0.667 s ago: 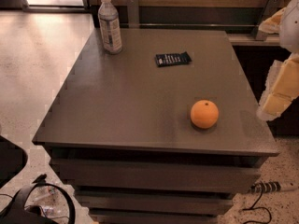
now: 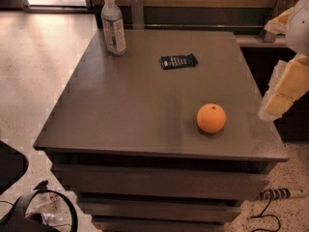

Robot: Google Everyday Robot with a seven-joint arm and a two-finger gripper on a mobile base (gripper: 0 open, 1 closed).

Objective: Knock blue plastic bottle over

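Observation:
The blue plastic bottle (image 2: 113,25) is a small clear bottle with a white cap and a pale label. It stands upright at the far left corner of the grey table (image 2: 125,105). My gripper (image 2: 282,88), pale yellow and white, hangs at the right edge of the view, beside the table's right side. It is far from the bottle, across the whole tabletop, and it holds nothing that I can see. An orange (image 2: 211,118) lies on the table near its front right, a short way left of the gripper.
A flat black packet (image 2: 178,61) lies on the table at the back middle. A wooden wall and a dark ledge (image 2: 193,18) run behind the table. Cables and a power strip (image 2: 282,194) lie on the speckled floor at lower right, and dark gear (image 2: 29,211) at lower left.

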